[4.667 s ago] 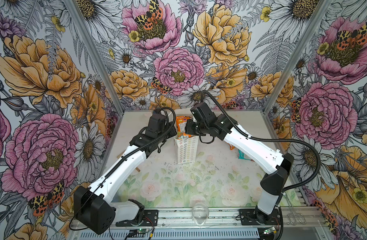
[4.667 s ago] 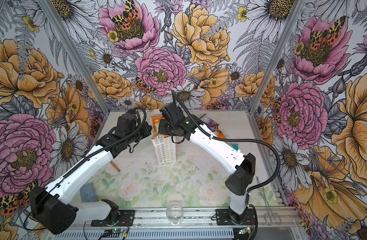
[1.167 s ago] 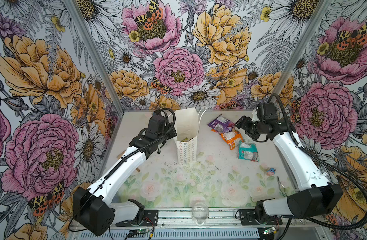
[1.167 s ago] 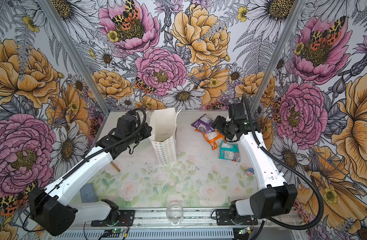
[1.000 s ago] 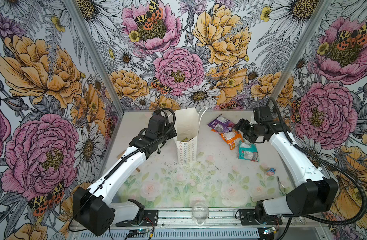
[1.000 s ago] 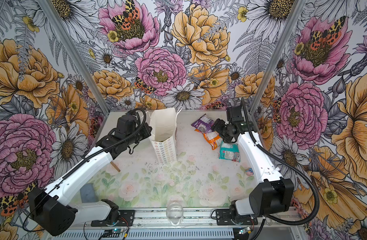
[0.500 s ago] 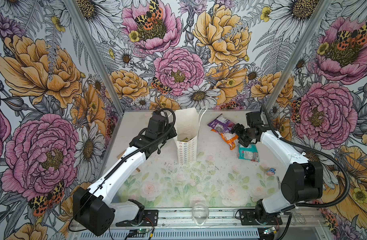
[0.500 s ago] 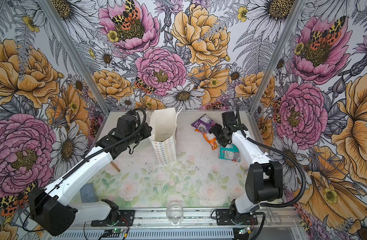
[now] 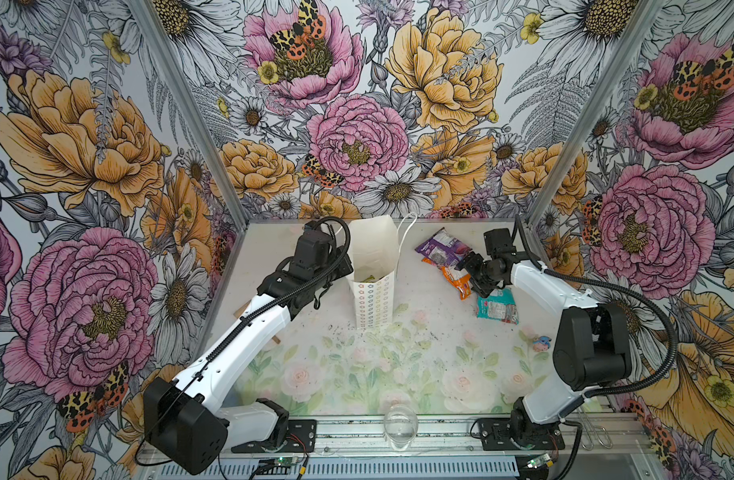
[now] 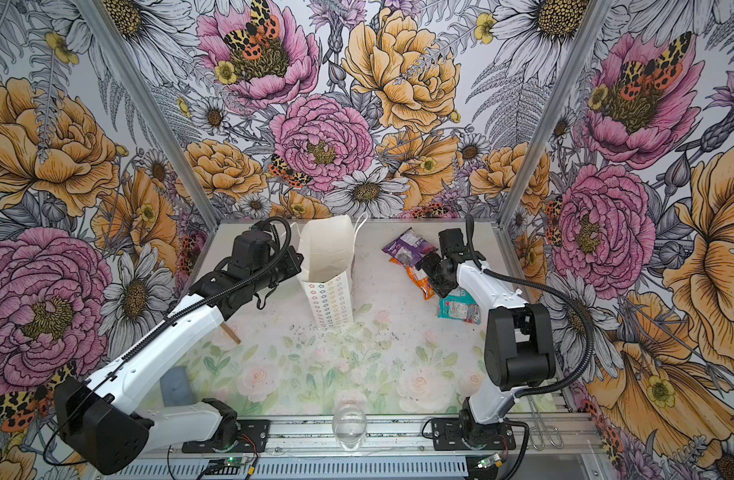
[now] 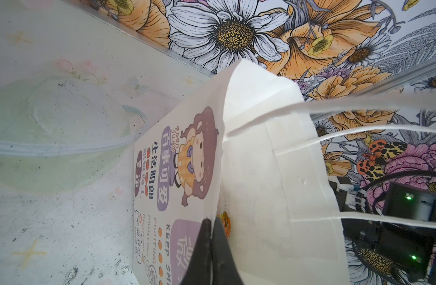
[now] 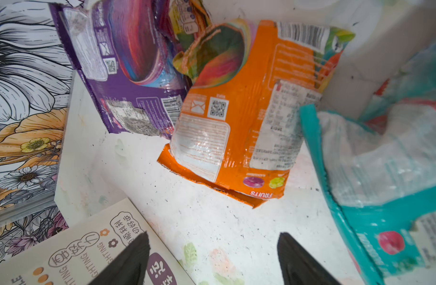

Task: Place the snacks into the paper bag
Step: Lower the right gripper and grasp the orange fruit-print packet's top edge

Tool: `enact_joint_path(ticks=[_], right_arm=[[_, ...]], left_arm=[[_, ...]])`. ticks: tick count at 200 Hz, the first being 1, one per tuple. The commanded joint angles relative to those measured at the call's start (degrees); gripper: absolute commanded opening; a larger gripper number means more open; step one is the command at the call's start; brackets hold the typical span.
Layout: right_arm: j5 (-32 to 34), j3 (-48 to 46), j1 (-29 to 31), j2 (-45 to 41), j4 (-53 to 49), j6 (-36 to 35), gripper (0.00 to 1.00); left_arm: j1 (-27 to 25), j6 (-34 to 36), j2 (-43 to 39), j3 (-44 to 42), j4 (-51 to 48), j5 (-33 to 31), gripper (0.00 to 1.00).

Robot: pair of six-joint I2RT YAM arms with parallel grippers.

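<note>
Right gripper [image 12: 214,246]: jaws spread wide with nothing between them and only bare tabletop under the gap; in both top views it sits right of centre, in the upper part of the table.
Right fingertips [image 12: 138,249]: dark and pointed, aimed toward the orange packet and apart from it.
Left gripper [image 11: 212,246]: jaws pinched together on the edge of the paper bag's mouth, on the bag's left side in both top views.
Paper bag [image 9: 373,299]: upright with its mouth open, at upper centre of the table; the side with the rows of flower rings faces the camera, and a white cord handle rises behind the rim.
Inside the bag: a green-yellow packet [image 9: 367,277] shows low in the opening.
Orange packet [image 9: 456,282]: flat on the table just left of the right gripper, with its printed back up, overlapping the lower corner of the purple packet.
Purple packet [image 9: 442,249]: crumpled, lying higher in the frame than the orange one, near the back wall.
Teal packet [image 9: 496,305]: flat on the table, just below the right gripper in the frame and beside the orange packet.
Table [image 9: 398,374]: pale floral surface with dark specks; its lower half holds no packets.
Glass [image 9: 400,424]: clear, at the bottom-centre edge of the frame, well apart from the bag.
</note>
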Motion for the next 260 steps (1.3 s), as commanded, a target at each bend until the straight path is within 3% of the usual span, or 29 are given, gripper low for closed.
enact_joint_path(ticks=[1, 260], right_arm=[[0.82, -0.63, -0.47, 1.82, 2.15, 1.68, 0.83], [1.04, 2.71, -3.15, 15.75, 8.37, 1.24, 0.83]], left_arm=[[0.24, -0.7, -1.15, -0.06, 2.03, -0.33, 0.0], [0.42, -0.53, -0.75, 0.88, 2.08, -0.07, 0.0]])
